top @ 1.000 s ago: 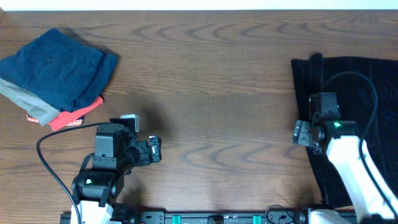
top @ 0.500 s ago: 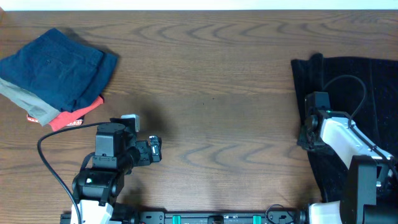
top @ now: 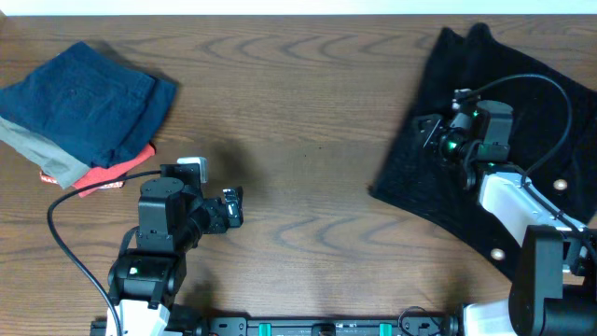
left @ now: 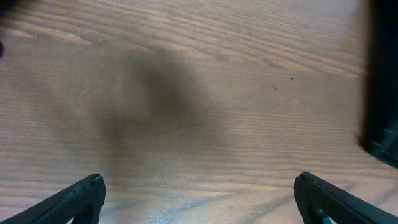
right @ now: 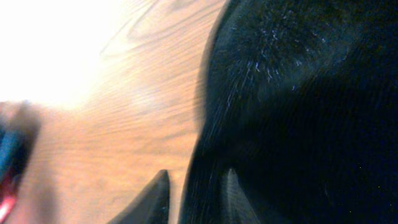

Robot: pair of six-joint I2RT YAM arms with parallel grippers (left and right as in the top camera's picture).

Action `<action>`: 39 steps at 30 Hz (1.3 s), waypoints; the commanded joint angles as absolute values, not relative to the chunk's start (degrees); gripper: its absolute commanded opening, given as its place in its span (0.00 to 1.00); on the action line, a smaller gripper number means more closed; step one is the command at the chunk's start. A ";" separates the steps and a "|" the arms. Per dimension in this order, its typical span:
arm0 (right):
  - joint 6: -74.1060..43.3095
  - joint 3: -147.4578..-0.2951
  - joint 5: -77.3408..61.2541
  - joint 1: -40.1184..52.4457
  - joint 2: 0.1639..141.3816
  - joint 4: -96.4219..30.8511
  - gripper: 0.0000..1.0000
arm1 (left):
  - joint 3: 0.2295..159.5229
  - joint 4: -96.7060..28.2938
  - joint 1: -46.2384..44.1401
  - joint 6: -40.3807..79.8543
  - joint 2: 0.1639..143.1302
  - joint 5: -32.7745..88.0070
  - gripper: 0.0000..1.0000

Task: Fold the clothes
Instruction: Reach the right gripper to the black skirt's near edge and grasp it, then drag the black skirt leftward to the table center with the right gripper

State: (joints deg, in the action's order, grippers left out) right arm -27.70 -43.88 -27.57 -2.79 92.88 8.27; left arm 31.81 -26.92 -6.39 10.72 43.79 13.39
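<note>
The table is covered at the right of the frame by the garment, black, its long axis judged top to bottom. The folded pile is stacked upper left. The right gripper, the nearer, is partly open and opening at the garment's left edge. The left gripper is held spread and empty lower left, well apart; the garment is found to its right.

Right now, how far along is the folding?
Done: only the corner pile looks folded. In hand: nothing; the right end effector is opening at an edge of the garment. To do: every fold; the garment lies loose, and the left end effector hangs open over the table.
</note>
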 commanded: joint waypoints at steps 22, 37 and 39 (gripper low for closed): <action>-10.22 -42.94 -6.72 3.51 78.00 -32.40 0.93 | 32.86 -21.67 -6.20 25.82 54.08 17.41 0.98; -17.37 -42.26 -5.17 12.64 93.73 -25.08 0.59 | 32.86 -23.90 -6.20 25.82 56.88 17.56 0.98; -17.65 -42.26 -9.26 15.84 95.37 -24.03 0.61 | 32.86 -23.90 -6.20 25.82 56.88 17.54 0.98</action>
